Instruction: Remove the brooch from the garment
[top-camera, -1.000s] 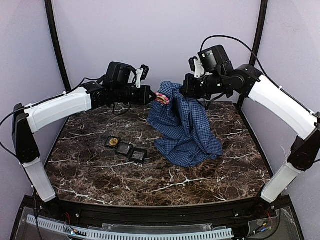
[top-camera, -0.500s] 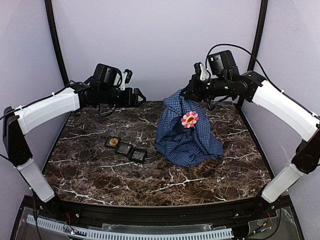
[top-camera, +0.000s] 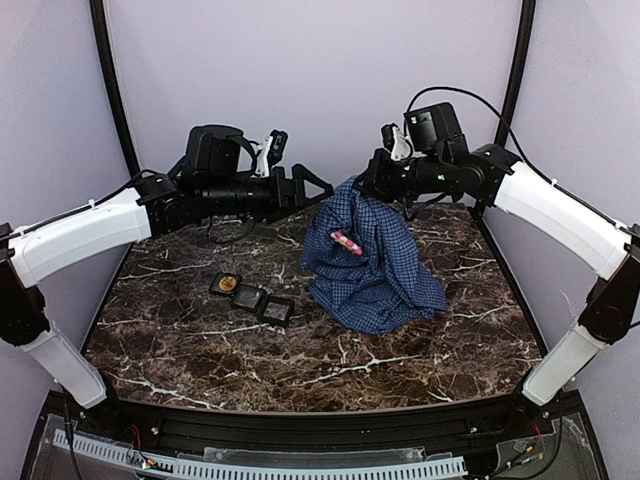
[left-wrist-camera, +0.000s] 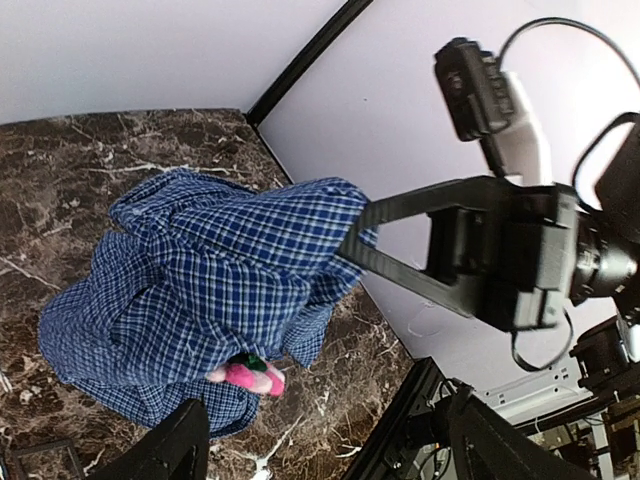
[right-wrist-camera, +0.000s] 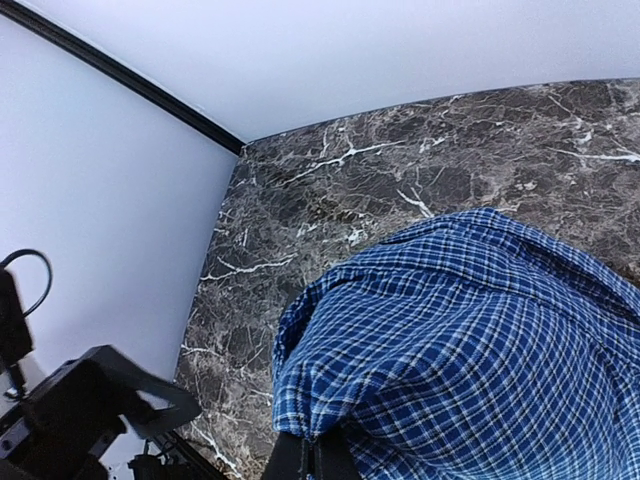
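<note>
The garment (top-camera: 372, 262) is a blue plaid shirt, its top lifted off the table and its lower part heaped on the marble. My right gripper (top-camera: 366, 186) is shut on the shirt's top fold (right-wrist-camera: 330, 420). The brooch (top-camera: 346, 242), a pink flower-shaped pin with a bit of green, hangs on the cloth's left face, seen edge-on (left-wrist-camera: 247, 376). My left gripper (top-camera: 318, 192) stands open just left of the shirt, at the height of its top, with nothing between its fingers (left-wrist-camera: 182, 446). The brooch lies a little beyond them.
Three small flat black boxes lie left of the shirt: one with a gold round piece (top-camera: 225, 284), then two more (top-camera: 248, 297) (top-camera: 276, 310). The table's back wall and black corner posts (top-camera: 515, 70) stand close behind both arms.
My left gripper let go of the brooch, opened and pulled back left, then came back toward the shirt. The brooch stayed on the cloth, which swung and turned.
</note>
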